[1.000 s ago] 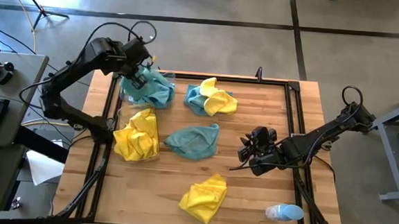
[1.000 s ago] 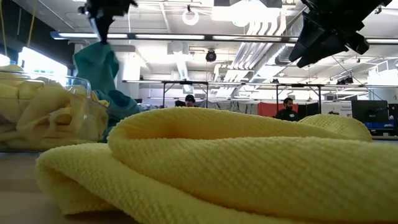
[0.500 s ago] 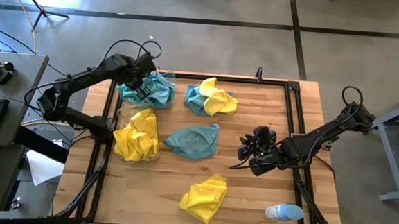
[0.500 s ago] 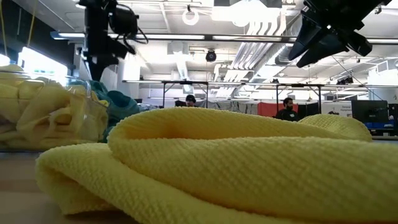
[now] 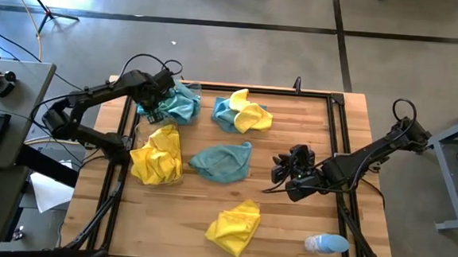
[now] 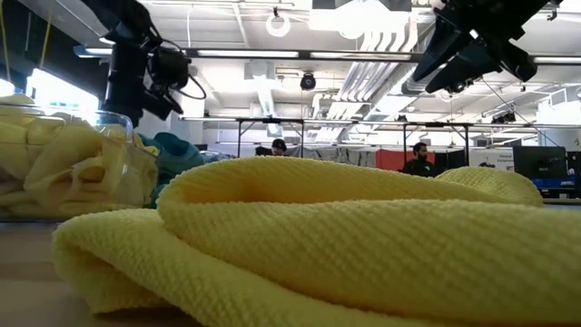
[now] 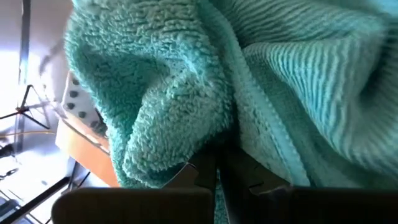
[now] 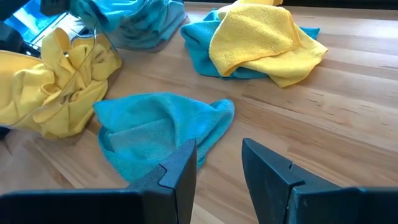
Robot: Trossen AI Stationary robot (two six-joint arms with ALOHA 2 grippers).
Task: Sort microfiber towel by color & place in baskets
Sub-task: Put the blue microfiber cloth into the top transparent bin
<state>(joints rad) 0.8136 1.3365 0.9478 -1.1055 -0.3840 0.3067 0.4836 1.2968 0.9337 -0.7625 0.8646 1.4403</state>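
Observation:
My left gripper (image 5: pixel 161 94) is down in the far-left basket (image 8: pixel 152 37), shut on a teal microfiber towel (image 7: pixel 186 93) that lies bunched on the teal pile (image 5: pixel 175 103). In front of it, the second basket (image 6: pixel 136 168) holds yellow towels (image 5: pixel 157 154). A loose teal towel (image 5: pixel 223 160) lies flat mid-table, and a teal-and-yellow heap (image 5: pixel 242 112) lies at the far middle. A yellow towel (image 5: pixel 235 224) lies near the front edge. My right gripper (image 8: pixel 217 171) hovers open above the table, right of the loose teal towel, with nothing between its fingers. My left gripper pinches a fold of the teal towel (image 7: pixel 219 146) between its two fingers (image 7: pixel 193 174). It comes from above, pointing steeply down. The towel is slack and bunched, resting on the teal pile in the basket.
A small pale-blue-and-white rounded object (image 5: pixel 325 244) lies at the near right. Black frame rails (image 5: pixel 338 135) run along the table's sides. Bare wood (image 5: pixel 287 220) shows between the loose towels. People stand far off in the room (image 6: pixel 418 156).
My left gripper has come down toward the far-left basket with the teal towel, rolling as it sank. The towel hung below the fingers a second ago and now lies bunched on the teal pile. My right gripper has rolled slightly in place.

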